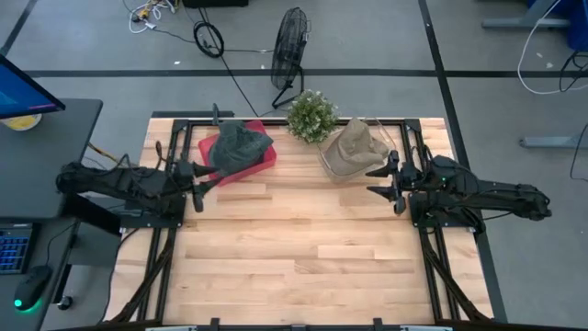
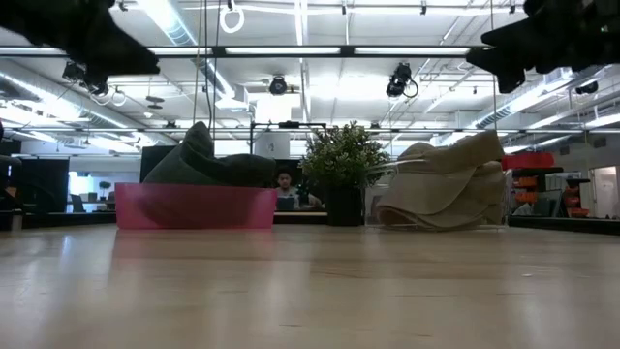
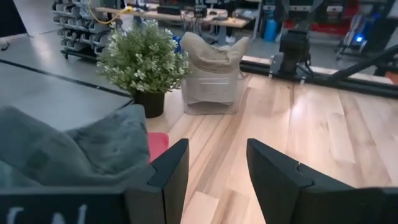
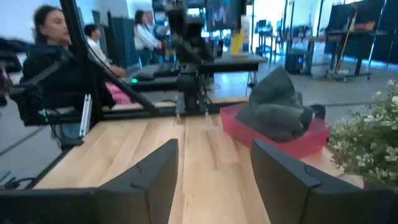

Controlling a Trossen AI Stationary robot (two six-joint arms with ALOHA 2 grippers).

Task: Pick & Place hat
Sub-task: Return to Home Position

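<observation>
A grey hat (image 1: pixel 241 145) lies heaped in a pink bin (image 1: pixel 262 164) at the table's far left; it shows in the low view (image 2: pixel 208 160) and the right wrist view (image 4: pixel 273 102). A tan hat (image 1: pixel 354 147) sits in a clear container (image 3: pixel 208 93) at the far right, also seen in the low view (image 2: pixel 450 179). My left gripper (image 1: pixel 204 181) hovers open just near-left of the pink bin. My right gripper (image 1: pixel 384 181) hovers open beside the tan hat's near right side. Neither touches anything.
A small potted plant (image 1: pixel 312 115) stands at the far edge between the two containers. A black frame (image 1: pixel 165 239) borders the wooden table. The near half of the table (image 1: pixel 294 267) shows bare wood. People sit beyond the table's left in the right wrist view (image 4: pixel 56 56).
</observation>
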